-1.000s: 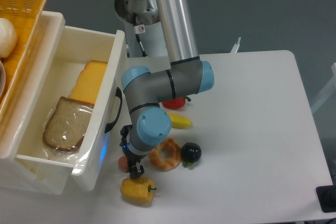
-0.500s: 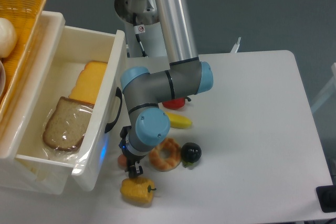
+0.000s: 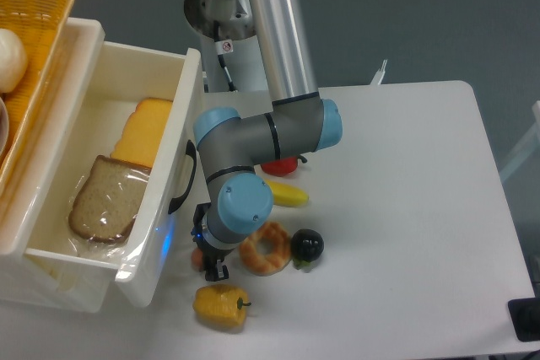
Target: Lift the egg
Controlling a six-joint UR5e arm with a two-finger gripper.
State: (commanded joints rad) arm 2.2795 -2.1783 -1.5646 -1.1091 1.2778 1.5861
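The egg (image 3: 197, 257) is small and pinkish-brown. It shows only partly, at the left edge of my gripper (image 3: 207, 264), between the white bin's front wall and the glazed doughnut (image 3: 265, 248). The gripper points down from the blue wrist joint and its jaws stand partly open beside the egg. One dark fingertip (image 3: 217, 272) shows on the egg's right; the other is hidden under the wrist. The egg sits on the white table (image 3: 396, 208).
A yellow pepper (image 3: 220, 306) lies just below the gripper. A shiny black fruit (image 3: 307, 245), a banana (image 3: 289, 196) and a red item (image 3: 281, 165) lie to the right. The white bin (image 3: 181, 137) holds bread and cheese. An orange basket (image 3: 34, 31) holds a white ball.
The gripper has closed partway, and the egg has stayed in place. Nothing else has shifted.
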